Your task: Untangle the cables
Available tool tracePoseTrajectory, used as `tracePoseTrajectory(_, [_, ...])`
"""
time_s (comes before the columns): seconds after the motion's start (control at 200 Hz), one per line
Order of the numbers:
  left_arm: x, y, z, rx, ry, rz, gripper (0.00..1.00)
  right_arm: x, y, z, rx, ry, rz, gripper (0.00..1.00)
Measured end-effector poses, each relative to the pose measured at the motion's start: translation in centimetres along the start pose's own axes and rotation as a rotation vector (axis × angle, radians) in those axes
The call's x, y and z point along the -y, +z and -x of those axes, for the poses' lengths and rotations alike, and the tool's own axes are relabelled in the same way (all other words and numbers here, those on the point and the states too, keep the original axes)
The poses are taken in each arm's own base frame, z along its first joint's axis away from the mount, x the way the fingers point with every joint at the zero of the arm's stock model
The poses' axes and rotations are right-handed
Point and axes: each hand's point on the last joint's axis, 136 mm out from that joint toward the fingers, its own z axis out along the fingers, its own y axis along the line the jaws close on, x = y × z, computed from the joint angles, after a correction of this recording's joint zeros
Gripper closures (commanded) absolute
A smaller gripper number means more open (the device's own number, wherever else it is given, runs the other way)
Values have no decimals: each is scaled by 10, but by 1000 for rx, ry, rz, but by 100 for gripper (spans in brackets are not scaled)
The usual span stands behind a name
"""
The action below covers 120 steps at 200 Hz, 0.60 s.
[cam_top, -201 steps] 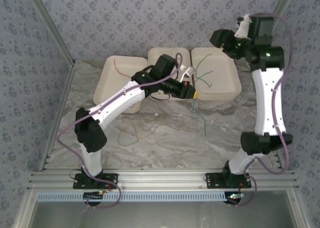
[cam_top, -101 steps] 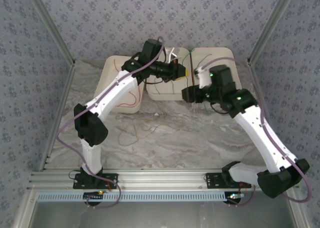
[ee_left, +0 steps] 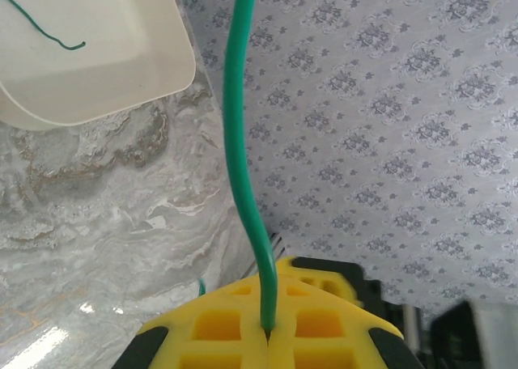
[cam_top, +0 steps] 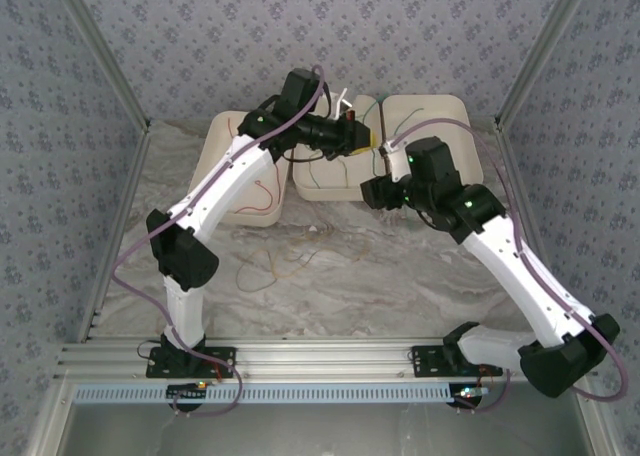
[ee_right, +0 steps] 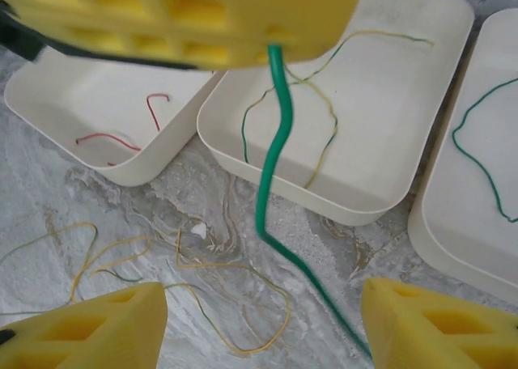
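Viewing from top: left claw (cam_top: pixel 352 136) over middle tray (cam_top: pixel 310 191), right claw (cam_top: pixel 380 189) at its near right corner. Loose yellow cables (cam_top: pixel 272 266) on counter (cam_top: pixel 400 271).

Left wrist: left claw clamped on green cable (ee_left: pixel 241 142).

Right wrist: right claw fingers (ee_right: pixel 89 328) apart, green cable passing between. Red cables (ee_right: pixel 121 138) in left tray (ee_right: pixel 73 94); green and yellow cables (ee_right: pixel 332 134) in middle tray.

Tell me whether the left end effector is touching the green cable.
Touching. Left wrist view: the green cable runs into the seam of the shut left end effector, pinched there.
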Motion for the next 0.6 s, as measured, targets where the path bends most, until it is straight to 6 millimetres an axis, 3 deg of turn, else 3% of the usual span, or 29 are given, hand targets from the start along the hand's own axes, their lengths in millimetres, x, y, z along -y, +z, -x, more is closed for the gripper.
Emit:
tracePoseTrajectory(0.175, [-4, 3, 0, -7, -9, 7, 100, 1, -20, 13, 62, 18, 18, 26])
tracePoseTrajectory(0.36, [-7, 8, 0, -22, -14, 8, 100, 17, 6, 14, 5, 103, 78, 33])
tracePoseTrajectory(0.48, [-6, 9, -1, -31, -19, 9, 100, 11, 27, 17, -38, 118, 152, 48])
tracePoseTrajectory(0.6, [-6, 8, -1, -31, -19, 8, 100, 4, 37, 17, -62, 131, 202, 67])
